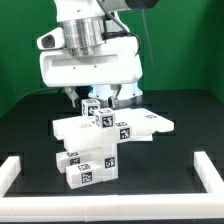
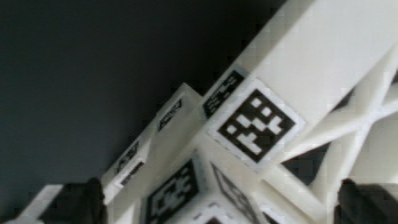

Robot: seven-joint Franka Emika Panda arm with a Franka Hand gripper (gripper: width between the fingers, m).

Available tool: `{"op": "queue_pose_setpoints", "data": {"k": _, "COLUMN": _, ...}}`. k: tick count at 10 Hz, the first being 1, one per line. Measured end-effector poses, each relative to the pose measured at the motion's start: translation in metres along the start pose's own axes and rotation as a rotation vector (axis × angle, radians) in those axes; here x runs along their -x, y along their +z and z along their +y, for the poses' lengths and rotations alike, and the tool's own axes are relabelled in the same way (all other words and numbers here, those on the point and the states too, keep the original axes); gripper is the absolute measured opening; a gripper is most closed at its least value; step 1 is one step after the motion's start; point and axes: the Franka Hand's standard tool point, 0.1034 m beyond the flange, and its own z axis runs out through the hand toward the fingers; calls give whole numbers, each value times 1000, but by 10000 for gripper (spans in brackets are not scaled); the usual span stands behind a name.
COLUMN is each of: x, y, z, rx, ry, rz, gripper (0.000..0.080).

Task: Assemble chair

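Observation:
The chair [image 1: 108, 128] stands partly joined in the middle of the black table. It is a wide white slab on a blocky lower part [image 1: 88, 166], with small tagged cubes [image 1: 101, 109] on top. My gripper [image 1: 101, 98] hangs right over those cubes. In the wrist view the white frame pieces with their tags [image 2: 254, 122] fill the right and lower part of the picture. My gripper [image 2: 217, 206] is open, with a dark finger [image 2: 79, 201] on one side and the other finger [image 2: 366, 204] on the far side. The white part lies between them and is not held.
Low white border rails [image 1: 19, 166] [image 1: 207, 168] run along both sides and the front of the black table [image 1: 170, 170]. Green walls stand behind. The big white arm body [image 1: 88, 60] hangs over the back half of the chair.

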Motion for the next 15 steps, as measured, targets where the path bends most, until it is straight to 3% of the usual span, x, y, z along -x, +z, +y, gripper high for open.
{"op": "queue_pose_setpoints", "data": {"k": 2, "x": -13, "y": -5, "z": 11, "rx": 44, "ry": -426, "rz": 49, "gripper": 649}}
{"op": "queue_pose_setpoints", "data": {"k": 5, "x": -14, "y": -5, "z": 13, "rx": 56, "ry": -441, "rz": 56, "gripper": 649}}
{"op": "queue_pose_setpoints", "data": {"k": 6, "x": -14, "y": -5, "z": 13, "rx": 55, "ry": -405, "rz": 57, "gripper": 558}}
{"op": "queue_pose_setpoints", "data": {"k": 7, "x": -14, "y": -5, "z": 13, "rx": 52, "ry": -313, "rz": 59, "gripper": 558}}
{"op": "queue_pose_setpoints", "data": {"k": 8, "x": -14, "y": -5, "z": 13, "rx": 50, "ry": -264, "rz": 61, "gripper": 357}}
{"op": "queue_pose_setpoints", "data": {"k": 9, "x": -14, "y": -5, "z": 13, "rx": 47, "ry": -181, "rz": 63, "gripper": 280}}
{"op": "queue_pose_setpoints", "data": {"k": 13, "x": -16, "y": -5, "z": 14, "rx": 39, "ry": 149, "rz": 72, "gripper": 280}}
{"op": "queue_pose_setpoints", "data": {"k": 15, "x": -20, "y": -5, "z": 11, "rx": 28, "ry": 537, "rz": 84, "gripper": 280}}
